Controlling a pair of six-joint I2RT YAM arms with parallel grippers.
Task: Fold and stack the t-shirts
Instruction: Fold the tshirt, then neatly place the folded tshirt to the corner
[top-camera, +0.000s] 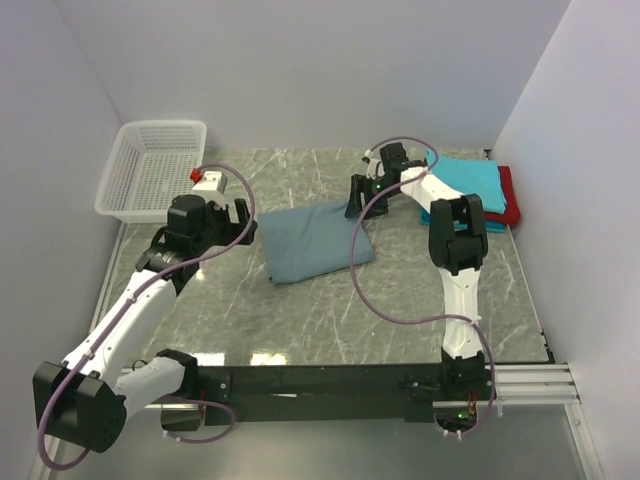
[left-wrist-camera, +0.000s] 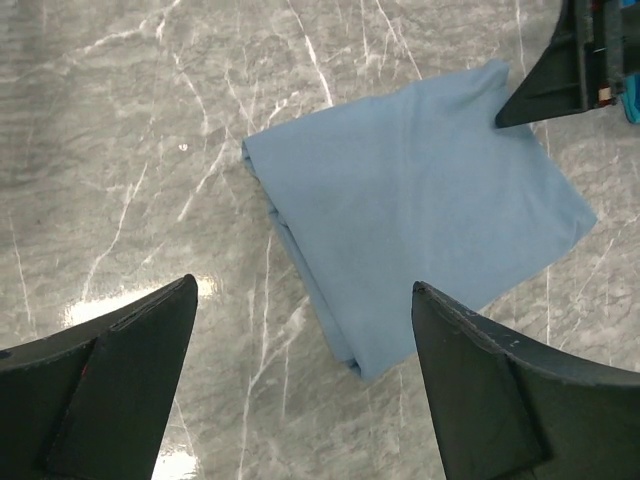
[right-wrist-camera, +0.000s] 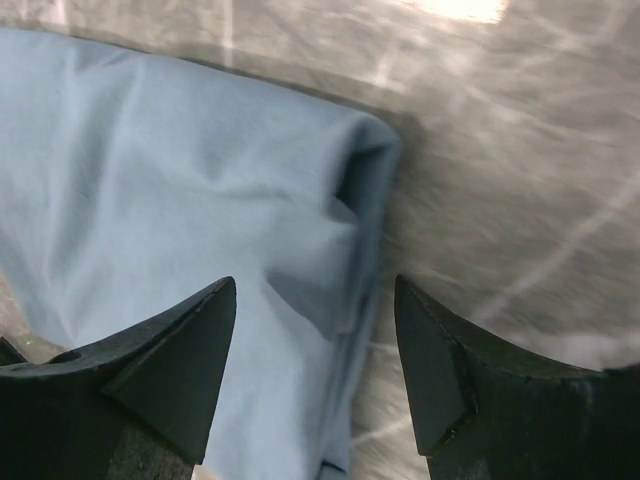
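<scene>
Grey-blue shirt: folded flat on tabletop, one corner under right pincer, jaws spread wide. Left pincer also wide, hovering over the opposite edge. Soft, light, floppy, layers likely to slip; best pinched at thick folded edge. Turquoise shirt on red shirt to the right of right pincer. Basket beyond left pincer. No obstacle seen toward stack.

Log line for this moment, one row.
grey-blue shirt: folded, table centre | right claw: open at its far-right corner | left claw: open, left of it | turquoise shirt on red shirt: far right
</scene>
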